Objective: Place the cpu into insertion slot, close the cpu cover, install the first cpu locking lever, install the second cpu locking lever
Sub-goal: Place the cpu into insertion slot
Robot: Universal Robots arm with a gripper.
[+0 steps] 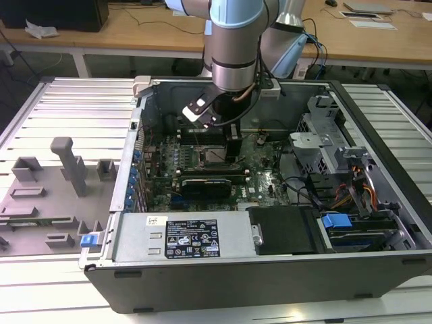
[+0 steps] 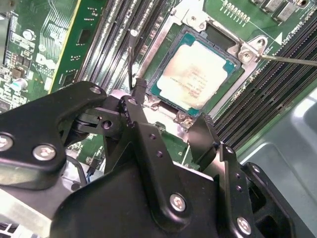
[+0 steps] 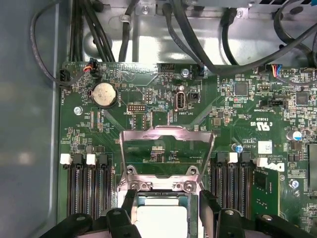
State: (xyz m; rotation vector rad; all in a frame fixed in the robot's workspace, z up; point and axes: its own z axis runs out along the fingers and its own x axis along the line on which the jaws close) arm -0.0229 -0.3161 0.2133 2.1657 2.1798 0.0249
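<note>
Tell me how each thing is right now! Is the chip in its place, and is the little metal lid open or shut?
cpu: lying flat in the insertion slot.
insertion slot: filled by the cpu, not covered.
cpu cover: flipped up, open.
gripper: down low at the cpu; it is open and grips nothing.
computer case: lying flat, its side open.
</note>
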